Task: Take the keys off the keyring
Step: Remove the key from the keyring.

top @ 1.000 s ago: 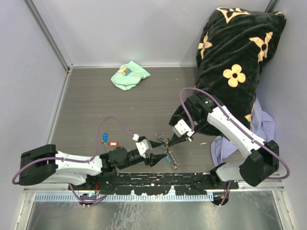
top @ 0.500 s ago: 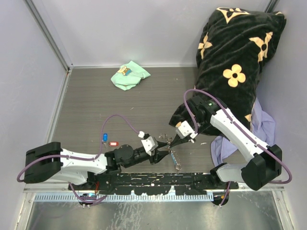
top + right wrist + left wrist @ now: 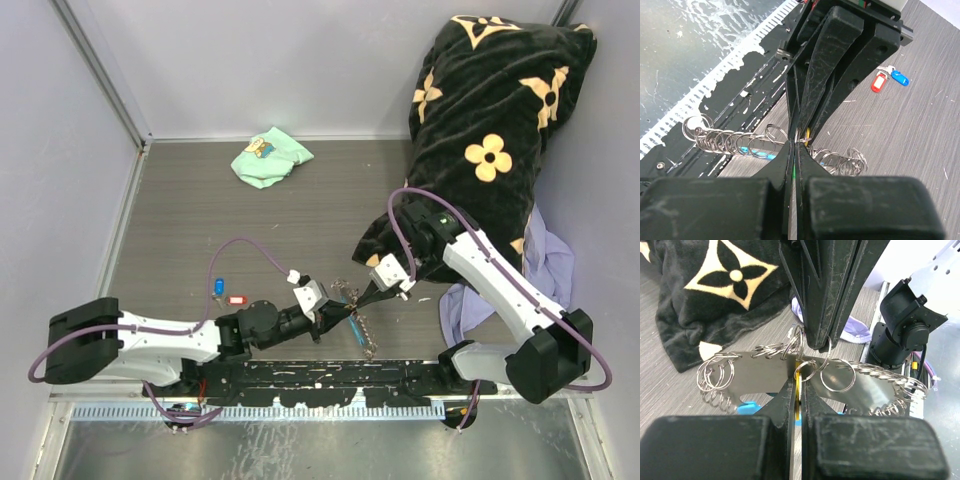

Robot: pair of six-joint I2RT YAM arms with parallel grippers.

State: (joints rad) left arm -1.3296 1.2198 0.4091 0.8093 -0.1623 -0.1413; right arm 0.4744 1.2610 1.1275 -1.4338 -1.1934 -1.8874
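Note:
The keyring [image 3: 361, 326] is a chain of silvery rings [image 3: 838, 375] with a sky-blue fob [image 3: 747, 407] under it, held up in the air near the table's front edge. My left gripper [image 3: 336, 312] is shut on a yellow-tagged key [image 3: 798, 390] hanging from a ring. My right gripper [image 3: 362, 298] meets it tip to tip and is shut, with a green tag [image 3: 793, 171] showing between its jaws and a ring at its tips. In the right wrist view the ring chain [image 3: 725, 140] stretches to both sides. A red-tagged key [image 3: 236, 299] and a blue-tagged key [image 3: 219, 287] lie loose on the table to the left.
A mint-green cloth [image 3: 270, 157] lies at the back of the table. A big black blanket with tan flowers [image 3: 490, 130] fills the right side, with a lavender cloth [image 3: 548, 265] below it. Grey walls [image 3: 60, 150] stand close at left and back. A black rail [image 3: 330, 378] runs along the front edge.
My left gripper has shut at the ring chain on the yellow tag. The right gripper has stayed in place, still shut.

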